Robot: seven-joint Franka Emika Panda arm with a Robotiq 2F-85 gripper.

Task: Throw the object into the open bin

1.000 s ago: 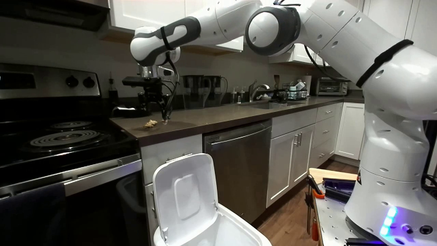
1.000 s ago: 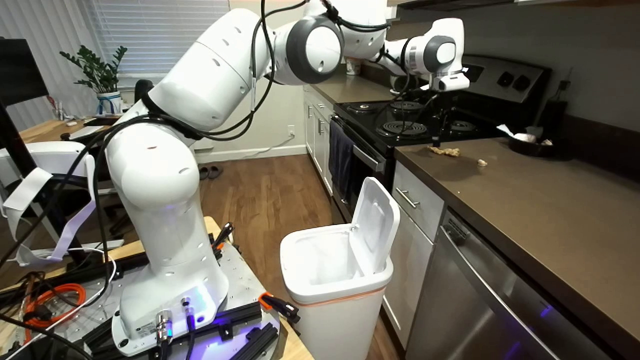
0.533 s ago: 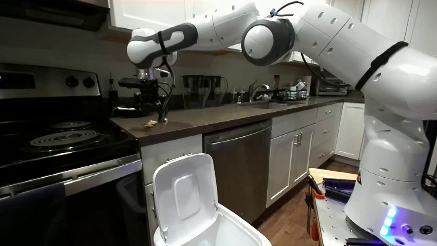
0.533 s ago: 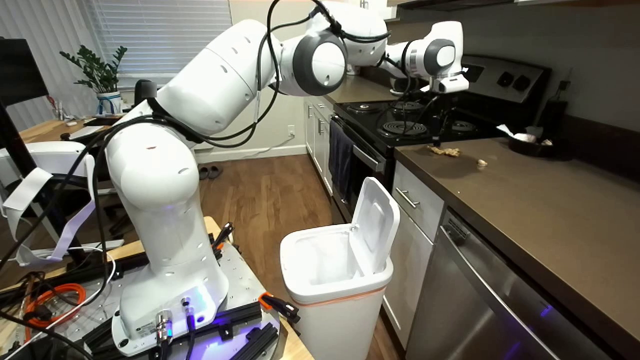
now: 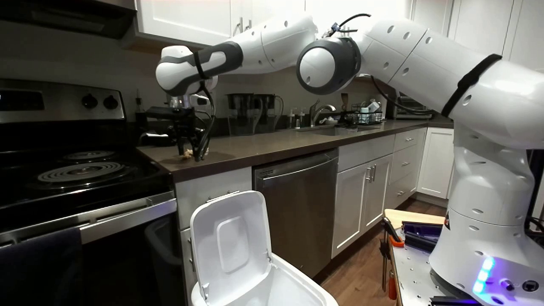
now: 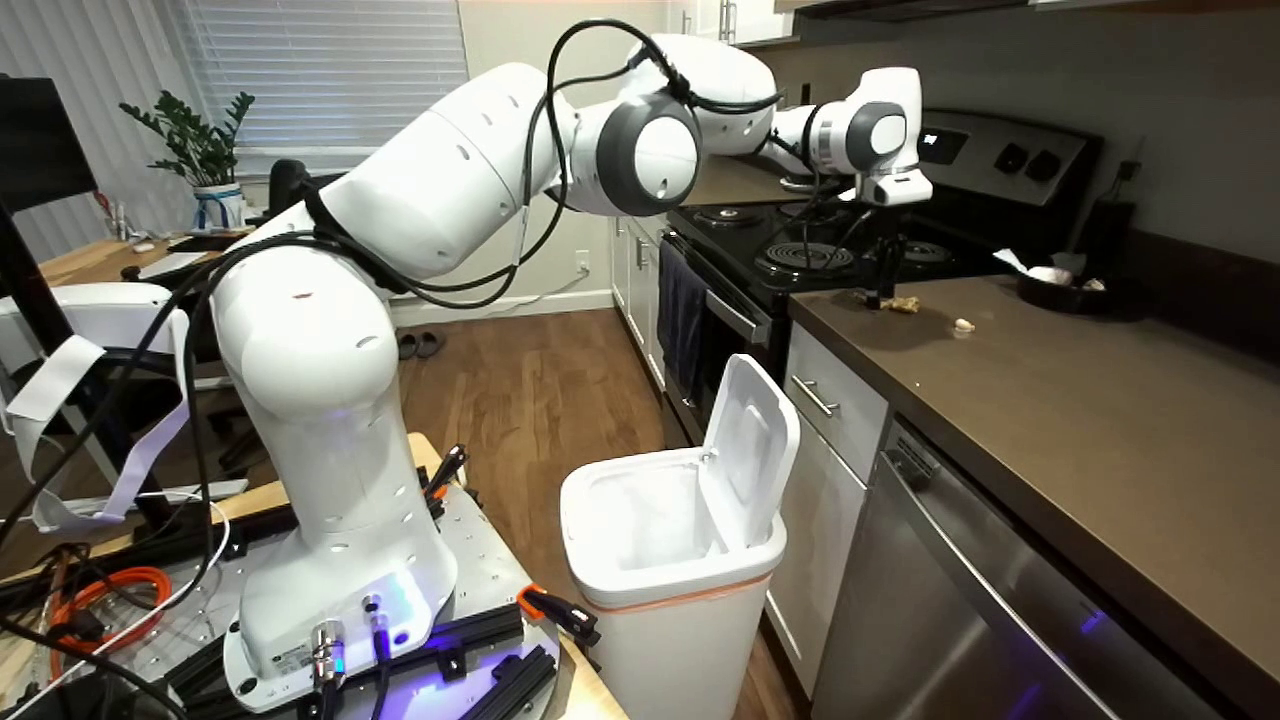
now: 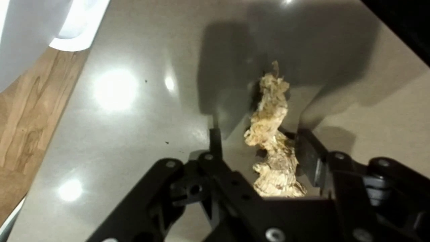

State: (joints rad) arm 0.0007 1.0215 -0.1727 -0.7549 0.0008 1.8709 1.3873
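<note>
1. At the front corner of the smooth grey-brown worktop point(image 5: 272, 143), beside the black coil-top stove point(image 5: 85, 193), lies the pale tan, knobbly, scrap-like lump point(image 7: 276, 148), not yet lifted.
2. My black two-fingered pincer point(image 7: 261, 140) is spread over it, one finger point(image 7: 215, 143) on either side; I am pinching nothing.
3. The finger nearer the front edge stands clear of the lump; the one farther in is just beside it, whether touching I cannot tell. A slight shift away from the front edge should centre me.
4. I judge it best to close slowly across the narrow width, at the thick middle; the wispy end looks likely to tear.
5. I want my tips low without scraping the worktop; their height is hard to read.
6. Farther from the stove lies a small, rounded, cream-coloured nub point(image 6: 963, 326), which I should not nudge.
7. With a firm bite, I would rise straight up before crossing the front edge: the flat white lid point(image 6: 757, 452) of the white plastic, round-cornered bin point(image 6: 675, 650) stands raised on the worktop side of its mouth.
</note>
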